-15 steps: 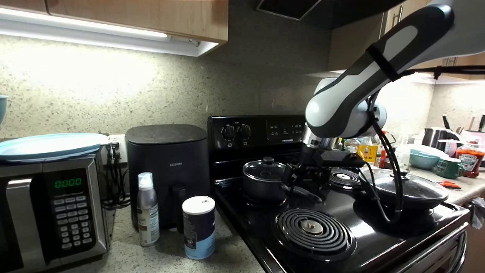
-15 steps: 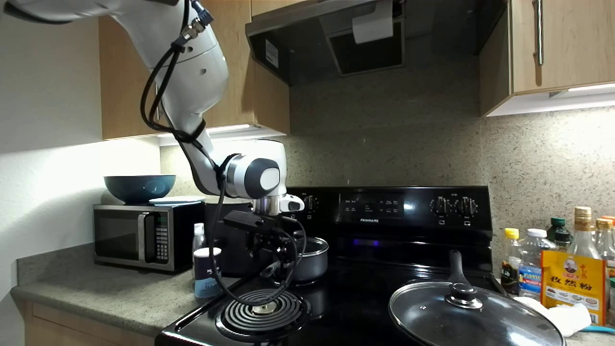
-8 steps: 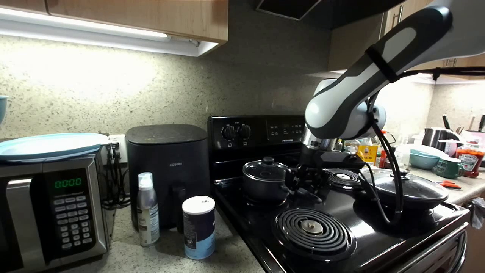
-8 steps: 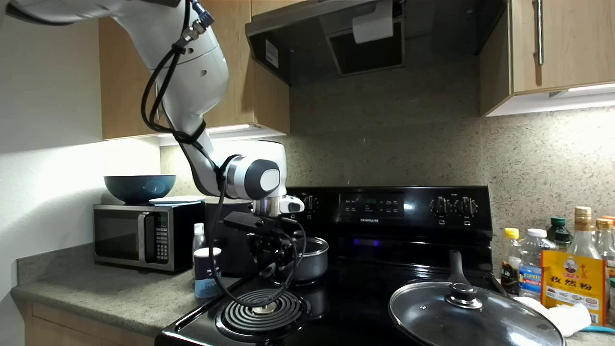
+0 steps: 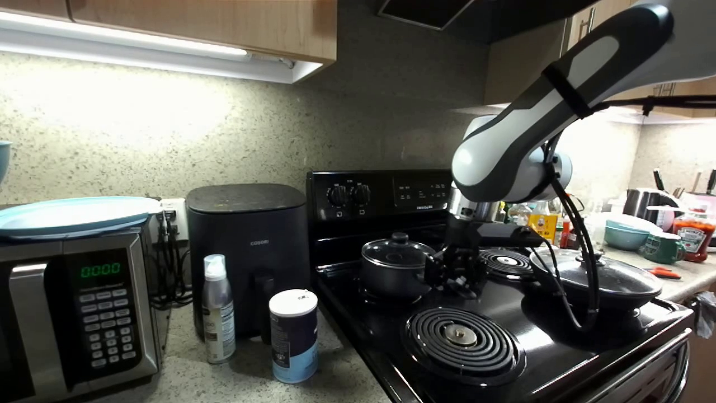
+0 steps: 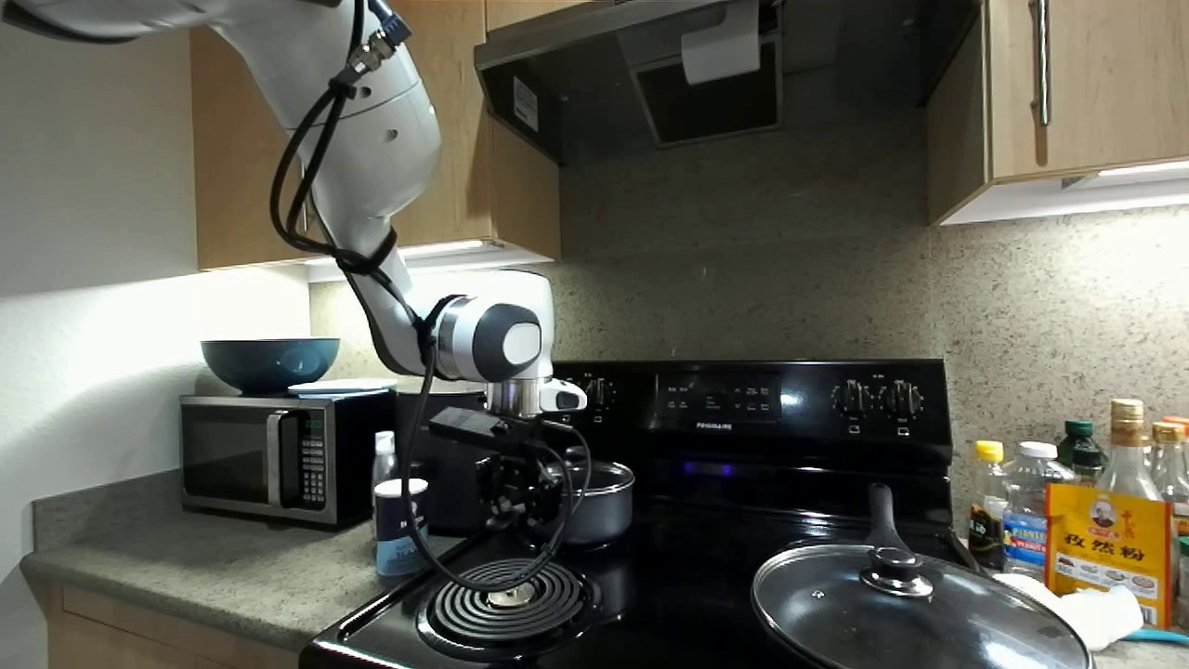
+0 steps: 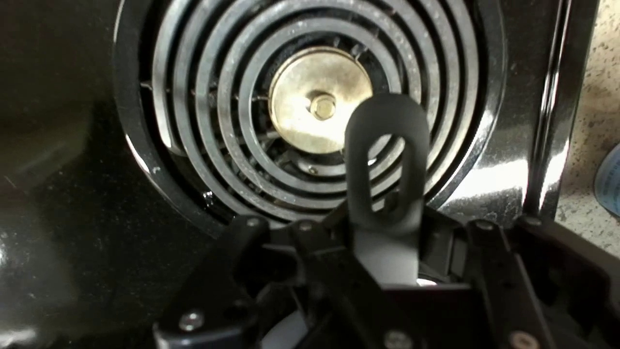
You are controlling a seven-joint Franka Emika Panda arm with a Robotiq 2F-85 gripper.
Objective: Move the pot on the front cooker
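the pot point(image 5: 395, 275) sits upright and looks to rest at the back of the stove point(image 5: 545, 347). if the front cooker point(image 5: 462, 342) is the middle of a clock, then in an exterior view the pot is between ten and eleven o'clock, near it but not on it. i can't see what is under the pot.

i think it will be hard and stiff, and heaviest at the round end, so that end may dip when i lift. i can't tell how full it is. the lid point(image 5: 395, 255) is see-through, so i guess it's glass, and it could slide off and break if i tip things. the best place to hold is the long handle point(image 7: 359, 177), close in by the pot, and not the knob point(image 5: 399, 237). the handle looks smooth, so it may twist or slip if i don't squeeze well.

in my wrist view the handle's free end points to twelve o'clock. my gripper point(image 7: 387, 230) goes around the handle, between that end and the pot. the fingers point(image 7: 438, 237) are at three and nine o'clock of the handle, and they look clamped on it, only as far apart as it is wide. from there, the front cooker is at about eleven o'clock.
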